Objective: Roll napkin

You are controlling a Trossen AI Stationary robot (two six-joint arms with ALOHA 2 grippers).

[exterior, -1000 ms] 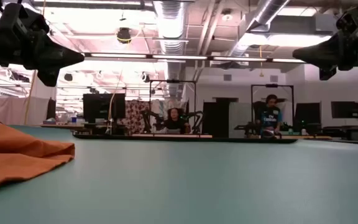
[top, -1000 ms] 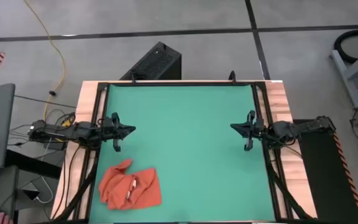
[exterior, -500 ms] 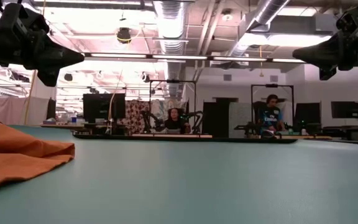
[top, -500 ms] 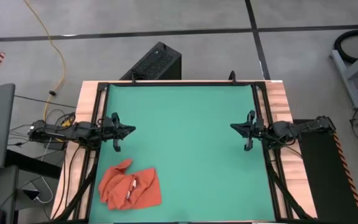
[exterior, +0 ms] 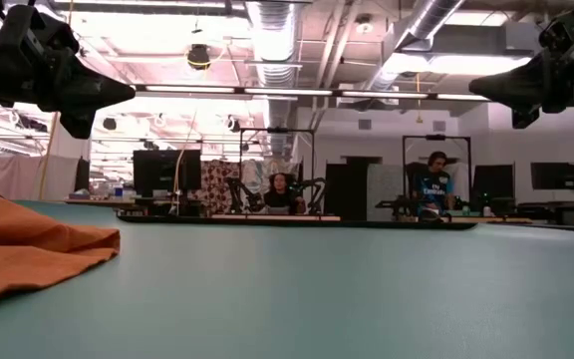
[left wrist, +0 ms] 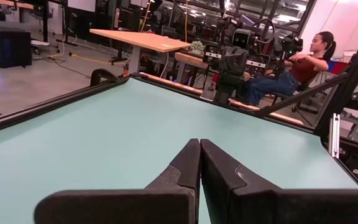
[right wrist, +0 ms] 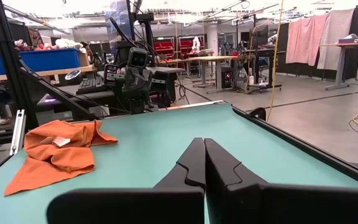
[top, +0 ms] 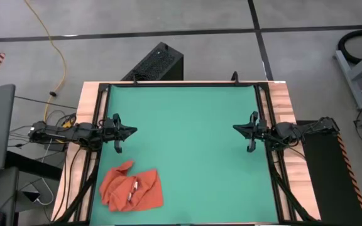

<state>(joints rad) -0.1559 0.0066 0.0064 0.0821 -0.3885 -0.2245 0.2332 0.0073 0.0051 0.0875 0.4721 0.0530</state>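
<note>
From above, your left gripper (top: 126,131) hangs at the left edge of the green table (top: 187,144), and the napkin (top: 132,188) lies in the near-left corner, near that gripper and toward the front edge. Your right gripper (top: 242,129) waits well apart on the far side, so the left arm is the nearer one. The napkin is a crumpled heap, somewhat wider than deep, nothing rolled yet.

At table height, the napkin (exterior: 28,249) shows as an orange-red folded mound at the picture's left edge, both arms raised clear of it.

In your left wrist view, the fingers (left wrist: 185,169) are pressed together, holding nothing; the napkin is out of sight.

In your right wrist view, the fingers (right wrist: 191,163) meet too, empty, and the napkin (right wrist: 53,152) lies across the table, bunched, a white tag (right wrist: 60,142) on top.
</note>
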